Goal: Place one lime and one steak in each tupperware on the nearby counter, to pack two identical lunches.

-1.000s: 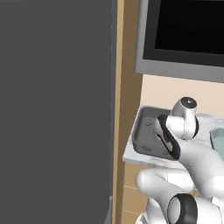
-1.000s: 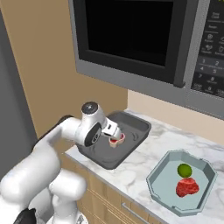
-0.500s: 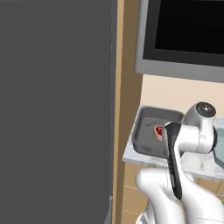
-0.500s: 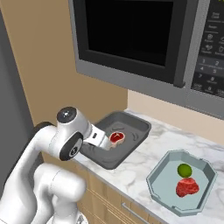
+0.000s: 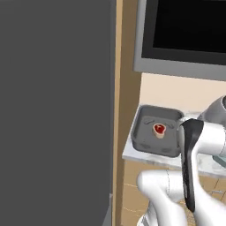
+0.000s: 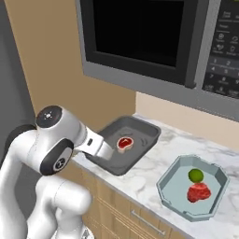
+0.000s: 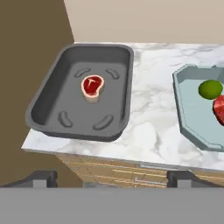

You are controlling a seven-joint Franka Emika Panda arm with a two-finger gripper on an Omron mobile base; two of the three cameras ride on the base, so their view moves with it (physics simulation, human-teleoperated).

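The two fingers [image 7: 43, 178] stand spread wide at the near edge of the hand view, grasping nothing, back from the desk's front edge.

Past them runs the marbled desk [image 7: 151, 127] over wooden cabinets [image 6: 116, 207]. Two trays sit on it, well apart. The dark tray [image 7: 65, 109] lies at the desk's left end, beside the brown wall panel, and holds one steak [image 7: 92, 87], the pale-rimmed one with a red centre, lying near its middle; there is no lime with it. The blue tray [image 6: 175, 196] lies to the right and holds one lime [image 6: 195, 175] and one red steak [image 6: 198, 192], which seem to touch, though the rendering is too coarse to be sure.

So the count is two trays, two steaks, one lime. Above and behind hangs a microwave [image 6: 154, 42] with a dark door.
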